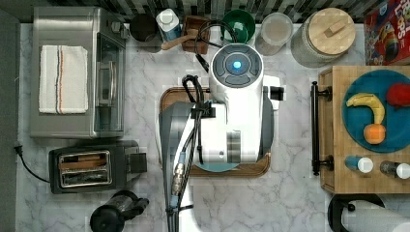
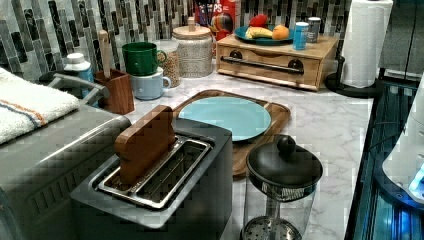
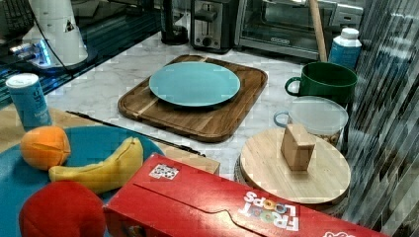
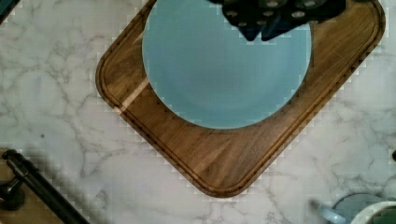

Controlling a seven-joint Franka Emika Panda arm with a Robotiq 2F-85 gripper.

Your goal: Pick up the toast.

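Observation:
The toast (image 2: 144, 144), a tan-brown slice, stands upright in the slot of the black-and-chrome toaster (image 2: 197, 200) nearer the toaster oven, its upper half sticking out. From above, the toast (image 1: 83, 162) lies in the toaster's (image 1: 126, 164) upper slot at the top view's lower left. My gripper (image 4: 260, 33) hangs shut with nothing in it above the blue plate (image 4: 224, 70) on the wooden board (image 4: 219, 158). The arm (image 1: 236, 65) sits over the board, well to the right of the toaster in the top view.
A toaster oven (image 1: 72, 72) with a folded towel on it stands beside the toaster. A French press (image 2: 282, 185) is in front of the toaster. Mugs (image 2: 141, 57), jars (image 2: 192, 47), a wooden drawer box with fruit (image 1: 372, 111) and a paper towel roll (image 2: 365, 40) line the counter's edges.

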